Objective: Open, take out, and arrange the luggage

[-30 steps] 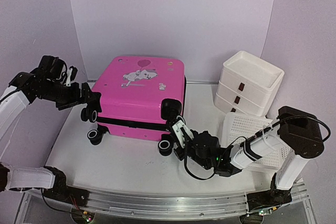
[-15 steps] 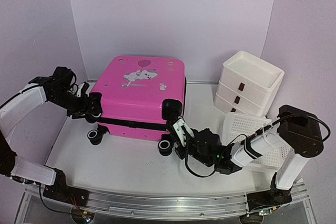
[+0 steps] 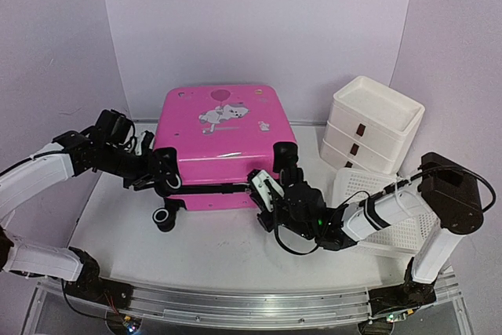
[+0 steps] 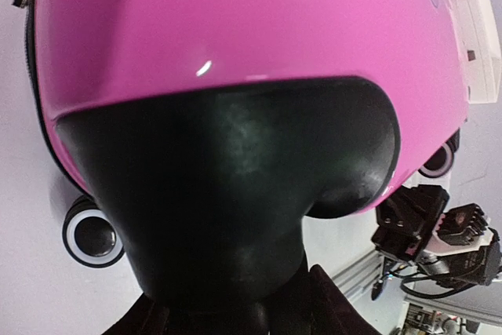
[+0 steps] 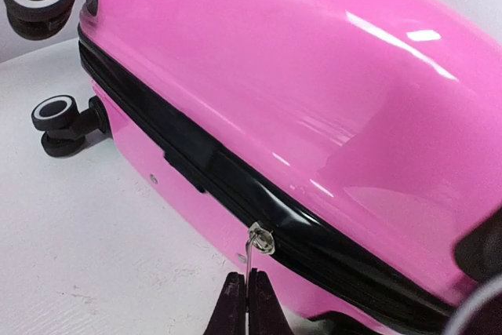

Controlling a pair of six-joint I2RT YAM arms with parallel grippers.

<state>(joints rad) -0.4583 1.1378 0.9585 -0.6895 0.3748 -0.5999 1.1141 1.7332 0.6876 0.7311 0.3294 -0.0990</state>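
Since the luggage (image 3: 220, 143) lies flat and zipped shut at the middle of the table (image 3: 196, 249), print side up, the step in hand looks to be unzipping it. The right gripper (image 5: 245, 280) is closed tight on the thin metal zip pull (image 5: 249, 260) at the near right of the black zip band (image 5: 196, 166). A good move would draw the pull along the band's line rather than away from the shell, and go slowly round the corner, lest the thin tab slip out. The left gripper (image 3: 157, 169) sits against the black wheel housing (image 4: 227, 194) at the near left corner. Whether its jaws grip it cannot be told, but a firm brace there would stop the luggage sliding. With the lid closed, its contents are hidden. At the far right the white drawers (image 3: 372, 127) are pushed in, contents unseen. The mesh basket (image 3: 369, 190) just near them lies partly behind the right arm, and nothing can be made out in it
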